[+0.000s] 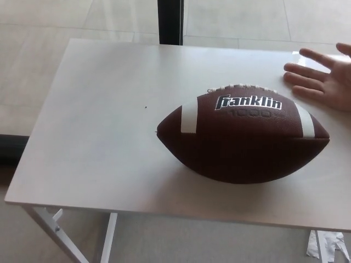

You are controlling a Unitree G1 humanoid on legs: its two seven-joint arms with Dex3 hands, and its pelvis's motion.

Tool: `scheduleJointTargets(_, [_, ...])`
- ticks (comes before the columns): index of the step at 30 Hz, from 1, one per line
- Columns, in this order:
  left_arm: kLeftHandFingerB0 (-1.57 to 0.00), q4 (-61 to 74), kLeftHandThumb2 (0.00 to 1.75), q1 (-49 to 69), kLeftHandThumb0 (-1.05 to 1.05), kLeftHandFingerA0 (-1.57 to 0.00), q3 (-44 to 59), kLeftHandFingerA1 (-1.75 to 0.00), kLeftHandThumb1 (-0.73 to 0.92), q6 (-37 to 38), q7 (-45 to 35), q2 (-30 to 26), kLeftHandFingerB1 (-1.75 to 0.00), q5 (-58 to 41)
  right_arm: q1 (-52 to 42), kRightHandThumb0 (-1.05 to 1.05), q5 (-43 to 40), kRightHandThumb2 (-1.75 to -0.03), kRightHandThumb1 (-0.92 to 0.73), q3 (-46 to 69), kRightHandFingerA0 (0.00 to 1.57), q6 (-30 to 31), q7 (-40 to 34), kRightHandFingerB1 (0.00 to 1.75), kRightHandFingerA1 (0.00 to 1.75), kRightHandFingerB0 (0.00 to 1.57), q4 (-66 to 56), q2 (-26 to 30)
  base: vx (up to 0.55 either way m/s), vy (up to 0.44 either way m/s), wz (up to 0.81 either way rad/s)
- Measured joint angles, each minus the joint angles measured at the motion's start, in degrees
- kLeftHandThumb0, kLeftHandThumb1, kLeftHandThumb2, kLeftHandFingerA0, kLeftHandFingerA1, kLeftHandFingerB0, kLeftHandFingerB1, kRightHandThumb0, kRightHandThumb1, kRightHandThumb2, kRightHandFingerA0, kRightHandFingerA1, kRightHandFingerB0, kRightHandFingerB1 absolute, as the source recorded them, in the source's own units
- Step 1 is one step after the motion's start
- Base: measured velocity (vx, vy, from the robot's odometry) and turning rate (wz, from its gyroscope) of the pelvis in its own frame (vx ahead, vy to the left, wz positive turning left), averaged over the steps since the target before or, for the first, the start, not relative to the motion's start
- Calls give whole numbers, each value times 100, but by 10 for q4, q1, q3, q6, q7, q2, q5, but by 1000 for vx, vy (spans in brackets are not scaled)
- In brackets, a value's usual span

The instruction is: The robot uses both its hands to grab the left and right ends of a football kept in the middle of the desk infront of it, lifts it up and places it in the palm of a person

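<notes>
desk (93, 159) edge runs along the bottom of the head view, pale and bare, with a white leg (52, 224) showing beneath its near left corner. neither robot hand shows in the picture, so nothing can be said of their fingers. just past the near edge lies the football (241, 137), resting on its side with its long axis across the view — one pointed end toward the robot's left, the other toward its right, both clear of anything else. laces (241, 86) face up and away, white stripes (189, 116) band each end, and white lettering sits on the upper panel.

it looks light and inflated firm, its pebbled brown skin likely grippy rather than slick, though the tapered ends would let a loose pinch squirt out. the sound hold, by my judgement, is a squeeze inward from both tips, palms cupping the cones just outside the stripes — pressure along the axis, not from above.

farther back at the right edge a person's hand (323, 79) hovers over or rests on the desk, fingers spread, palm seemingly open, near the ball's right end but apart from it. beyond the desk stands a dark post (171, 22) on a tiled floor (44, 22).
</notes>
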State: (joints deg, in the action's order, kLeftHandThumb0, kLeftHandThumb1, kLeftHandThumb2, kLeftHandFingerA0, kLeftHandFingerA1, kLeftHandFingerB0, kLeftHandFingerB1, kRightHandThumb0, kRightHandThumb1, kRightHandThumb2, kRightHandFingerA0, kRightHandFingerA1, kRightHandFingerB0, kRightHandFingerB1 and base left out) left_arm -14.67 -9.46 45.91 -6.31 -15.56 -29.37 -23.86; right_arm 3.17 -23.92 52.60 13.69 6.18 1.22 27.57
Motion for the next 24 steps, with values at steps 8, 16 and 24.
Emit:
scheduleJointTargets(8, [-6, 128, 115, -97, -88, -23, -157, -60, 74, -49, 39, 86, -41, 5, 58, -105, 2, -118, -80, -137, 31, 22, 1, 40, 56, 14, -57, -8, 0, 0, 0])
scheduleJointTargets(16, [-18, 162, 77, -134, -92, -34, -313, -56, 92, -104, 88, 178, -39, 34, 89, -94, 17, -120, -79, -282, 31, 39, 7, 34, 55, 6, -33, -35, 0, 0, 0])
scheduleJointTargets(24, [-19, 122, 82, -130, -95, -35, -389, -57, 92, -113, 119, 223, -39, 78, 124, -98, 56, -72, -92, -356, 40, 51, -4, 29, 41, 22, 52, -51, 0, 0, 0])
